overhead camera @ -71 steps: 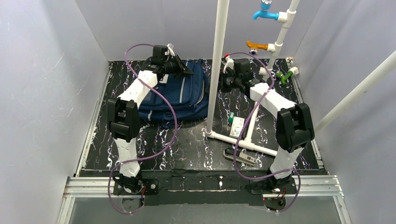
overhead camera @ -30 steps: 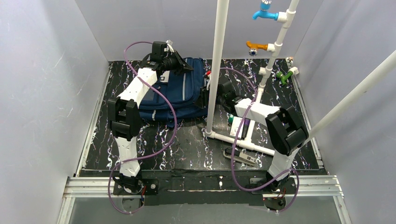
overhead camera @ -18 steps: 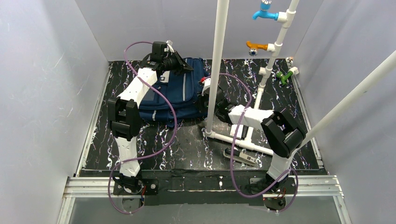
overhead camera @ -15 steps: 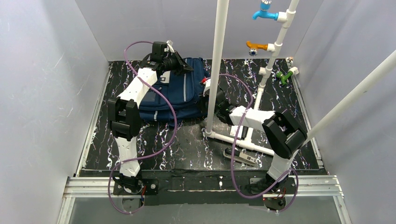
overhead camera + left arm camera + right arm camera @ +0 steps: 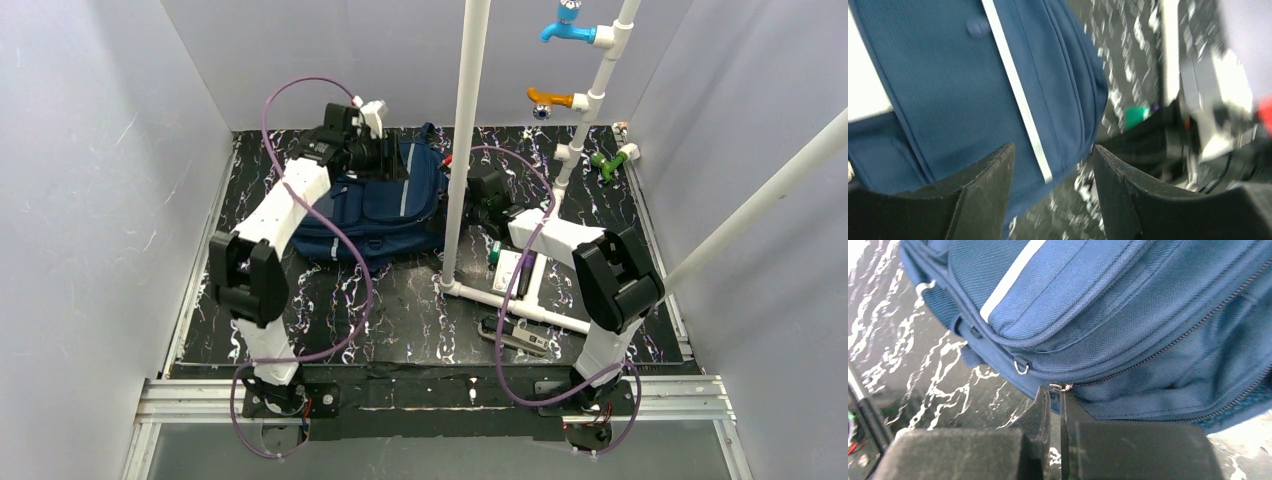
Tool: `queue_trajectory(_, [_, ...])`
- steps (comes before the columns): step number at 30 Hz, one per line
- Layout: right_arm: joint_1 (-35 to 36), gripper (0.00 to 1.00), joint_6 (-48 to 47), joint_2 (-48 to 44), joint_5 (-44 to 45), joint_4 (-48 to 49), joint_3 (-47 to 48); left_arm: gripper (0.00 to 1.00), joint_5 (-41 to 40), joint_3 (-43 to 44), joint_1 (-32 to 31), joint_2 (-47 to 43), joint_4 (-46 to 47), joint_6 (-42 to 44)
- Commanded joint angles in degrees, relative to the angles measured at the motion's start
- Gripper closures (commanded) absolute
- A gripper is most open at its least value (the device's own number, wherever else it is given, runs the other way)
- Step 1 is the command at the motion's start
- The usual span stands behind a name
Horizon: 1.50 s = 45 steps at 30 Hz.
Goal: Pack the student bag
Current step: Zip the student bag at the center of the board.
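Note:
The student bag (image 5: 385,210), navy with grey stripes, lies at the back left of the table. My left gripper (image 5: 1053,162) hangs open just above its upper part. A grey stripe (image 5: 1013,95) and the table show between its fingers (image 5: 983,190), which hold nothing. My right gripper (image 5: 1055,391) is at the bag's right side, partly behind the white pole in the top view. It is shut on the metal zipper pull (image 5: 1060,387) at the end of a side zipper. A second small ring (image 5: 1021,366) hangs free just to its left.
A white pipe frame stands mid-table, its upright pole (image 5: 462,140) right beside the bag and its foot (image 5: 500,298) on the table. Blue (image 5: 565,25), orange (image 5: 550,98) and green (image 5: 612,160) taps are at the back right. A white-green box (image 5: 508,268) and a dark tool (image 5: 515,338) lie in front.
My left gripper has opened, let go of the bag's top and shifted a little toward the front. My right gripper has closed on the zipper pull and drawn back to the right.

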Motion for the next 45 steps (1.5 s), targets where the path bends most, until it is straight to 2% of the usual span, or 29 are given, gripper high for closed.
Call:
queue_trajectory(1, [-0.47,0.99,3.2,1.91,-14.58,1.84,4.74,0.41,-11.9,-12.54,-10.56,-14.25,-1.75,24.28])
queue_trajectory(5, [-1.21,0.99,5.19,3.9,-19.17,-0.93,7.23,0.3,-22.34,-28.81,-20.34,-22.76,10.48,40.14])
queue_trajectory(10, [-2.52,0.99,7.0,3.92,-23.11,-2.31,8.06,0.35,-24.08,-33.62,-21.71,-22.25,13.77,45.78])
queue_trajectory(12, [-2.85,0.99,6.93,3.69,-23.67,-3.5,8.48,0.39,-27.49,-33.53,-21.75,-21.01,13.47,47.39])
queue_trajectory(15, [-3.32,0.99,6.76,3.38,-23.98,-3.63,7.99,0.48,-28.21,-35.35,-21.46,-22.42,16.4,47.52])
queue_trajectory(19, [-3.95,0.99,7.01,3.45,-24.56,-3.23,8.15,0.47,-26.16,-37.59,-19.22,-24.35,19.1,42.49])
queue_trajectory(24, [-3.98,0.99,9.66,3.22,-26.42,-1.32,8.68,0.47,-22.36,-37.44,-18.39,-22.14,19.57,40.92])
queue_trajectory(32, [-3.98,0.99,12.26,2.85,-28.76,-0.68,9.41,0.52,-28.24,-33.73,-18.15,-15.16,20.66,41.3])
queue_trajectory(34, [-3.94,0.99,12.7,3.04,-28.77,-0.91,9.54,0.57,-29.69,-33.08,-18.06,-14.46,20.89,40.83])
queue_trajectory(35, [-3.94,0.99,12.76,3.34,-28.68,-1.27,9.74,0.64,-30.9,-33.06,-18.02,-14.07,21.14,40.71])
queue_trajectory(37, [-3.98,0.99,11.84,3.99,-27.38,-3.63,10.54,0.84,-34.82,-32.58,-17.78,-13.28,20.79,40.29])
queue_trajectory(40, [-4.32,0.99,6.43,4.24,-17.74,-12.57,12.52,1.0,-36.8,-33.35,-16.73,-13.95,19.3,38.95])
queue_trajectory(43, [-4.42,0.99,0.58,3.74,-3.97,-16.94,13.13,1.0,-34.08,-36.95,-14.76,-17.15,20.11,35.76])
queue_trajectory(45, [-4.59,0.99,-2.96,3.62,1.41,-17.17,13.03,1.0,-31.27,-38.94,-13.34,-19.14,20.67,33.64])
